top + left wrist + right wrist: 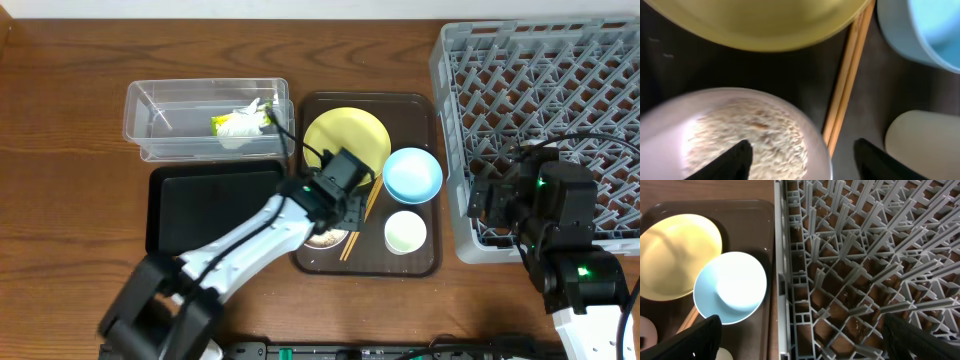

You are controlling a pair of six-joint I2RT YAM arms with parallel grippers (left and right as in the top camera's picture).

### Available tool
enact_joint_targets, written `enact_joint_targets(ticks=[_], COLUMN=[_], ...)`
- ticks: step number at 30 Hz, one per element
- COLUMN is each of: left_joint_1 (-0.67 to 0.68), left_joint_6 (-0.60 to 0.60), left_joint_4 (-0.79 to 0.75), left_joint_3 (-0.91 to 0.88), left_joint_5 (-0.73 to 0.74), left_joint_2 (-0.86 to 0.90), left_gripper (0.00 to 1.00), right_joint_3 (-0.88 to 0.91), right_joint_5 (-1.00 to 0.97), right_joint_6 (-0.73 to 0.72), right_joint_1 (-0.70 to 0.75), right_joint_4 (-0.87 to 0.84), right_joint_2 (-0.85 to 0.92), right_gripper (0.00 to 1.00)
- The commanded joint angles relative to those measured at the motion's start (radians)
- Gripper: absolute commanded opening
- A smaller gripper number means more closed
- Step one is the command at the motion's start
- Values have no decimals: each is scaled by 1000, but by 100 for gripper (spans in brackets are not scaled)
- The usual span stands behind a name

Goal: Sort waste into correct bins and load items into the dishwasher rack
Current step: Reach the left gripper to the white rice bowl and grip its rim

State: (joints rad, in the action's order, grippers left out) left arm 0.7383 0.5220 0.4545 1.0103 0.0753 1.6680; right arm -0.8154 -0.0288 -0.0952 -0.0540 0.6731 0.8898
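The green-and-white wrapper (pixel 243 122) lies in the clear tub (pixel 150 125). The black tray (pixel 200 205) sits in front of the tub. A yellow plate (pixel 345 140), light blue bowl (pixel 412 173), pale cup (pixel 405 232) and white bowl (pixel 670 135) holding rice grains (pixel 745 135) stand on the brown serving tray (pixel 425 110). My left gripper (pixel 802 162) is open, its fingers straddling the white bowl's right rim. My right gripper (pixel 805 340) is open and empty over the left edge of the grey rack (pixel 540 90).
Wooden chopsticks (pixel 847 85) lie on the serving tray between the white bowl and the cup (pixel 925 145). The blue bowl (pixel 730 287) and yellow plate (pixel 675 255) sit just left of the rack's wall (pixel 782 280). Upright pegs fill the rack.
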Motion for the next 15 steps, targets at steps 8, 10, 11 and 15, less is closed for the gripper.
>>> enact_joint_targets(ticks=[8,10,11,15], left_joint_1=[32,32,32,32], left_joint_6=[23,23,23,23], left_joint_4=[-36,-40,-41,-40], left_joint_3=[6,6,6,6], left_joint_5=[-5,-5,-5,-4], left_joint_2=[91,90,90,88], left_gripper=[37,34,31,26], right_joint_3=[-18,-18,-18,-18], right_joint_5=[8,8,8,8], right_joint_6=[-5,-5,-5,-5], right_joint_1=[-12,-12,-12,-12], right_joint_4=[5,5,5,5], right_joint_2=[-2,-2,-2,-2], right_gripper=[99,99,99,99])
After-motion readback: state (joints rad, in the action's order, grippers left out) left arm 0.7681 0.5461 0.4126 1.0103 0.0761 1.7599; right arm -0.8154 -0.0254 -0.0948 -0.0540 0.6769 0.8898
